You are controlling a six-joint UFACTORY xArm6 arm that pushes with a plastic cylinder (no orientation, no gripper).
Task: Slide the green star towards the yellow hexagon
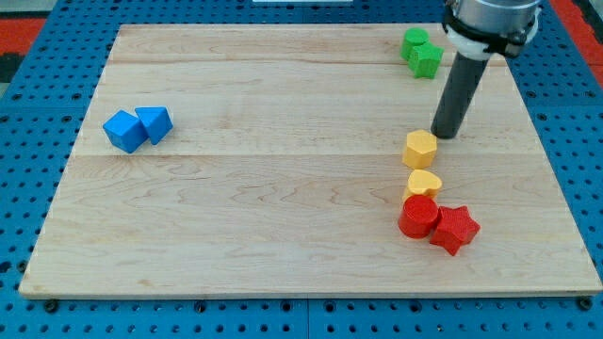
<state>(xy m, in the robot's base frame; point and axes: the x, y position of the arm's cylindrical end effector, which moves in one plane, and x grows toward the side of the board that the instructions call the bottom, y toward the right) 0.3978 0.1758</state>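
Note:
Two green blocks sit together at the view's top right: the green star [414, 41] and a green cylinder [426, 61] touching it just above. The yellow hexagon [420, 149] lies lower, right of the board's middle. My tip [443, 135] rests on the board just to the upper right of the yellow hexagon, very close to it, and well below the green blocks. The dark rod rises from there to the view's top right.
A yellow heart [423, 183] lies just below the hexagon. A red cylinder [417, 217] and a red star [454, 229] touch each other below that. Two blue blocks [138, 127] sit together at the view's left. The wooden board [283, 188] lies on a blue pegboard.

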